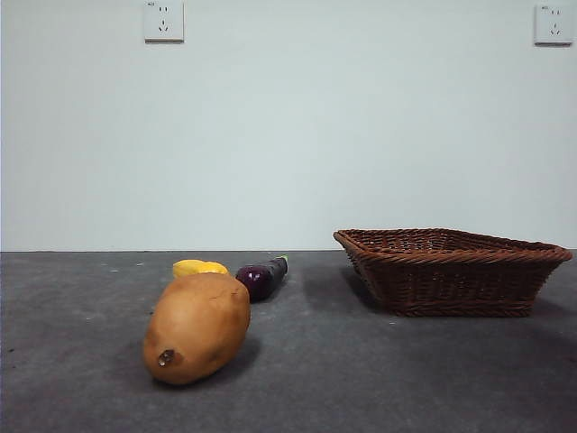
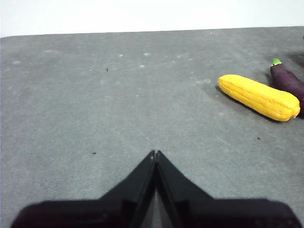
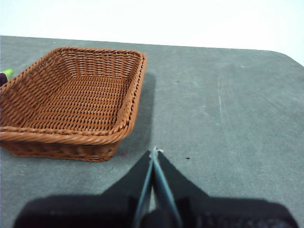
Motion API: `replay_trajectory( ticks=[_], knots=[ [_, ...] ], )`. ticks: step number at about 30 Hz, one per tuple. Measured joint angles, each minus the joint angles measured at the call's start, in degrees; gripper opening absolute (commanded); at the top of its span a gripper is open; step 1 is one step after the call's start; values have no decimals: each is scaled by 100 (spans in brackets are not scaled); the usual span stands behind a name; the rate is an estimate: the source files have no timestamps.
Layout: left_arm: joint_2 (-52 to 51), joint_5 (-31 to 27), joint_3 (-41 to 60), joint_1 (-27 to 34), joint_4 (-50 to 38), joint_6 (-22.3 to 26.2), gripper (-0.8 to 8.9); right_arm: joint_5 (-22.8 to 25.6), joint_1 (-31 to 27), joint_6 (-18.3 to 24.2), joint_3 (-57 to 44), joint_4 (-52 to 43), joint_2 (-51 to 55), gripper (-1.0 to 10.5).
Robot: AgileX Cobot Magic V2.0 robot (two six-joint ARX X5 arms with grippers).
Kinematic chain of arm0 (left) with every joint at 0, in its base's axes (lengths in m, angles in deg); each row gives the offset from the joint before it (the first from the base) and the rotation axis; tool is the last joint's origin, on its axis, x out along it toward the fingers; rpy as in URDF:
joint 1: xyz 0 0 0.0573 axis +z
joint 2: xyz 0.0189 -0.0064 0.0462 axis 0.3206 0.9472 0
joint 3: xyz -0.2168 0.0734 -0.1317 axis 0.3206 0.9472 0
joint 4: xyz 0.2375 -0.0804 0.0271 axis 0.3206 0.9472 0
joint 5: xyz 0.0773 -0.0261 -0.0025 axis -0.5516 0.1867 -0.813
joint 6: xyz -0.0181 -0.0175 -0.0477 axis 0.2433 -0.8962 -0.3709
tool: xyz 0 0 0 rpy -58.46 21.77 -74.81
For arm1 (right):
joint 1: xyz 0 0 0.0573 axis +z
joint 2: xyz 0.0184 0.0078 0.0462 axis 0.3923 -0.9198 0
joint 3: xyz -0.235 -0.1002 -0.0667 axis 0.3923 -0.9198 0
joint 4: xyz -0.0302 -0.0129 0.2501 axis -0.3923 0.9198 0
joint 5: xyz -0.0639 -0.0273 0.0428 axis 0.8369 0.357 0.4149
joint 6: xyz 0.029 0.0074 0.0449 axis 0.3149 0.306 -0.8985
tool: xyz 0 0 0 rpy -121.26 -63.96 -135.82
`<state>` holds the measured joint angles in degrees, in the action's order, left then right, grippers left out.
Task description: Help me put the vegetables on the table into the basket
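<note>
Since no vegetable lay in the basket and neither arm appeared in the front view, the task was judged to stand at its opening step, with nothing yet picked up.

Left tool: jaws pressed together tip to tip, holding nothing, above bare table. Right tool: jaws likewise closed and empty, just beside the basket's near wall.

Position of items, front view: the potato lay nearest the camera, on its side, dark spot facing forward. Behind it lay the yellow vegetable, largely hidden by the potato, and the eggplant close beside that. The basket stood well apart from all three, across the table, upright and empty.

Differences between views: the front view showed the yellow item only as a small rounded cap. The left wrist view showed it whole, as a long ribbed corn cob, with the eggplant just beyond it; whether the two touched could not be told. The potato did not appear in either wrist view. The right wrist view alone showed the basket's floor, confirmed bare, with the eggplant's green tip just visible past the rim.

Next move, as judged: the right tool would need to open, travel to one item and descend over it.
</note>
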<state>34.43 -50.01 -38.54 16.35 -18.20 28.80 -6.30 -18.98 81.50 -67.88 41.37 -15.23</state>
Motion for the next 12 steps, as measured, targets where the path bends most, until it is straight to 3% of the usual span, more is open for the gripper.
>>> replay_trajectory(
  ticks=[4,9,12],
  knots=[
    [0,0,0,0,0,0,-3,-26,0,-127,0,0,0,0],
    [0,0,0,0,0,-37,-4,-92,0,-1174,0,2,0,0],
    [0,0,0,0,0,-37,-4,-90,0,-1467,0,0,0,-2]
  ],
)
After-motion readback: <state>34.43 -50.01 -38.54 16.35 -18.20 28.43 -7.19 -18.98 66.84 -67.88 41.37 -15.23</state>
